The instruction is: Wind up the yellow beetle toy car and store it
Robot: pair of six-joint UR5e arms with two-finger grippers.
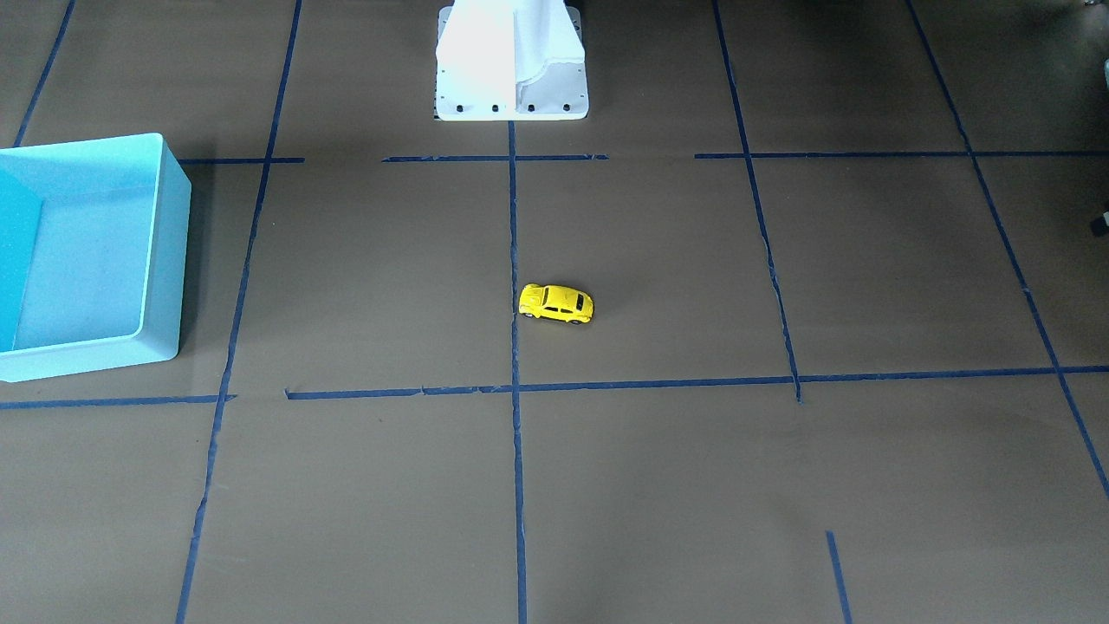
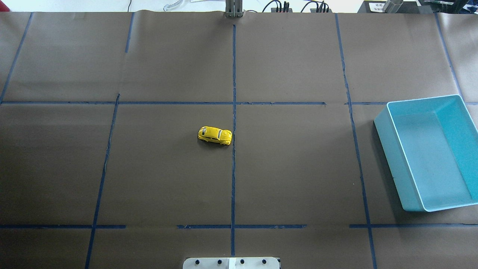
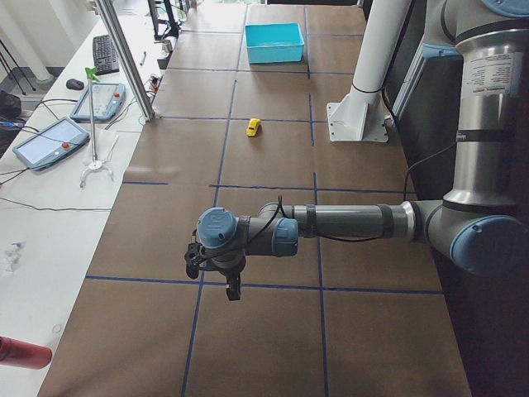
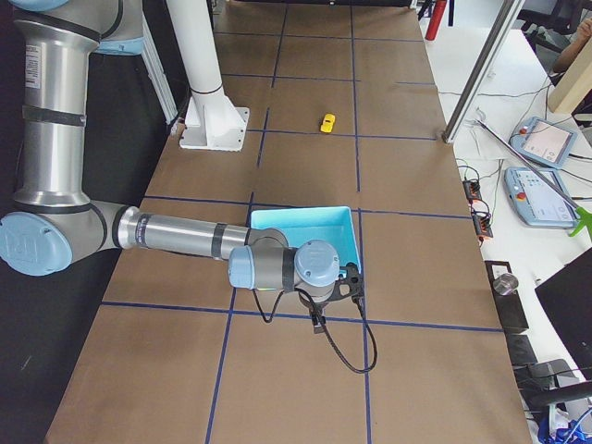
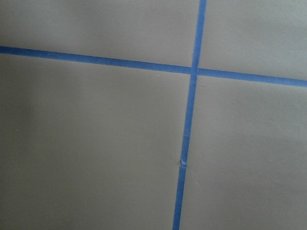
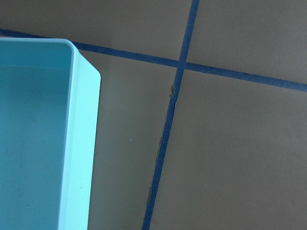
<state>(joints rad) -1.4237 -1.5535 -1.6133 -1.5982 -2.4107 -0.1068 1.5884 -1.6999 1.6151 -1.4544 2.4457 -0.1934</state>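
Note:
The yellow beetle toy car (image 1: pixel 556 303) stands on its wheels near the middle of the brown table, beside a blue tape line; it also shows in the overhead view (image 2: pixel 215 135) and both side views (image 3: pixel 253 126) (image 4: pixel 327 123). The light blue bin (image 2: pixel 388 142) stands open at the robot's right end of the table. My left gripper (image 3: pixel 234 291) hangs over the table's left end, far from the car. My right gripper (image 4: pixel 317 324) hangs just outside the bin's near wall (image 4: pixel 301 222). Both grippers show only in the side views, so I cannot tell whether they are open or shut.
Blue tape lines divide the brown table cover into squares. The white robot base (image 1: pixel 511 61) stands at the table's robot side. The right wrist view shows the bin's corner (image 6: pixel 81 143); the left wrist view shows only table and tape. Tablets and cables lie beyond the far edge (image 3: pixel 50 136).

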